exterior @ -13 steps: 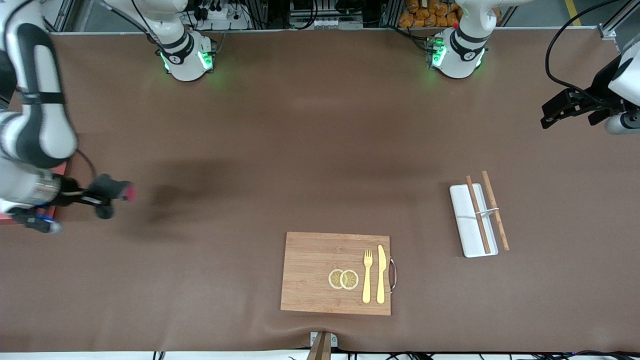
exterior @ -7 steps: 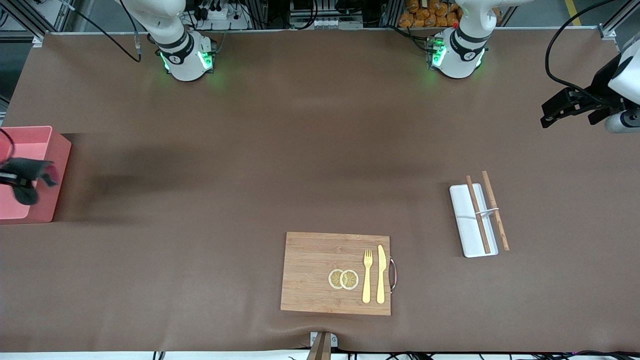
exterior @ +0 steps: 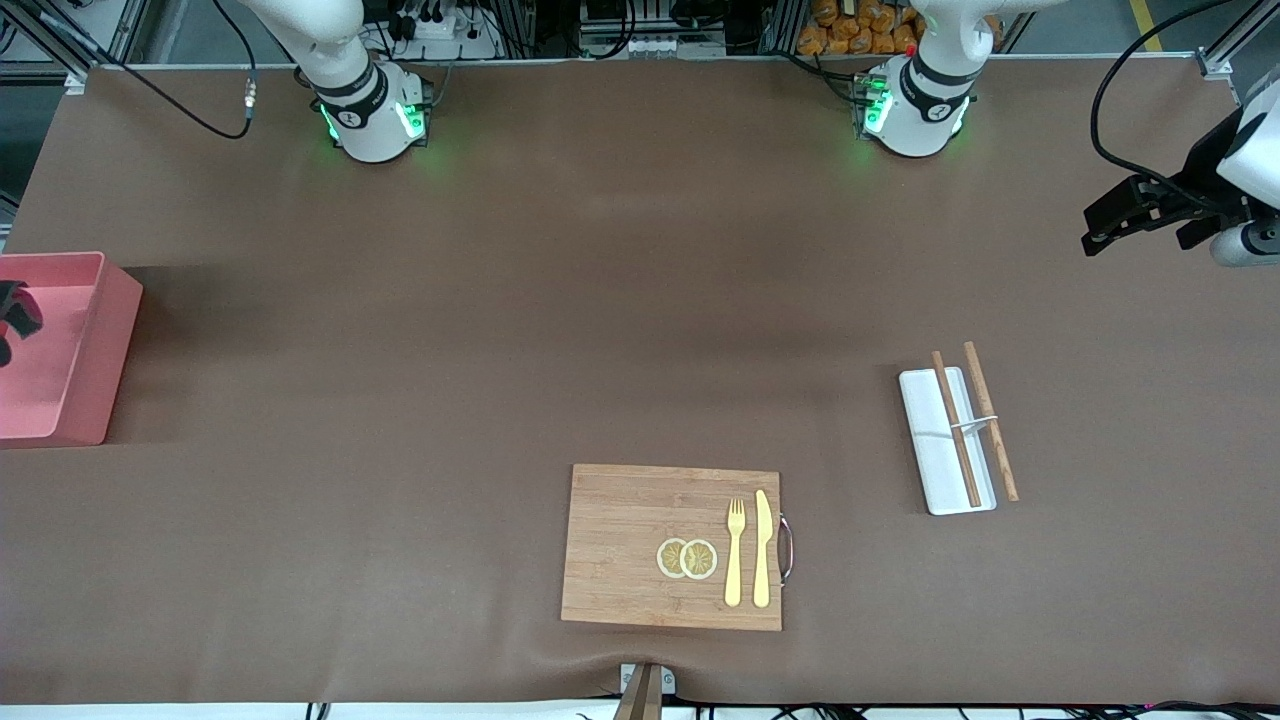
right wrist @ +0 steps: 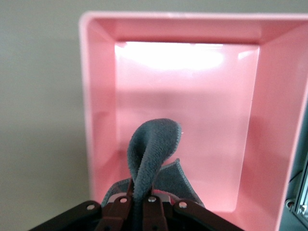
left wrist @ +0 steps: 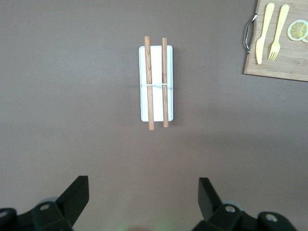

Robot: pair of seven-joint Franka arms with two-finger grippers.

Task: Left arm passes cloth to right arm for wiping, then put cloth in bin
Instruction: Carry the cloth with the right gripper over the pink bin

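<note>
1. My right gripper (right wrist: 137, 204) hangs over the pink bin (right wrist: 98, 115), fingers pinched on the grey cloth (right wrist: 151, 151) (a fold sticks up from them).
2. The cloth seems clear of the bin's floor; I can't be sure.
3. My left gripper (left wrist: 139, 202) waits over bare surface (exterior: 640, 300) at the left arm's end, fingers spread, holding nothing.

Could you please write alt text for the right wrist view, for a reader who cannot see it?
The right gripper is shut on the dark grey cloth, holding it over the open pink bin. The cloth loops up from the gripper, and the bin's smooth floor below it shows nothing else inside. Brown tabletop runs alongside the bin.
</note>
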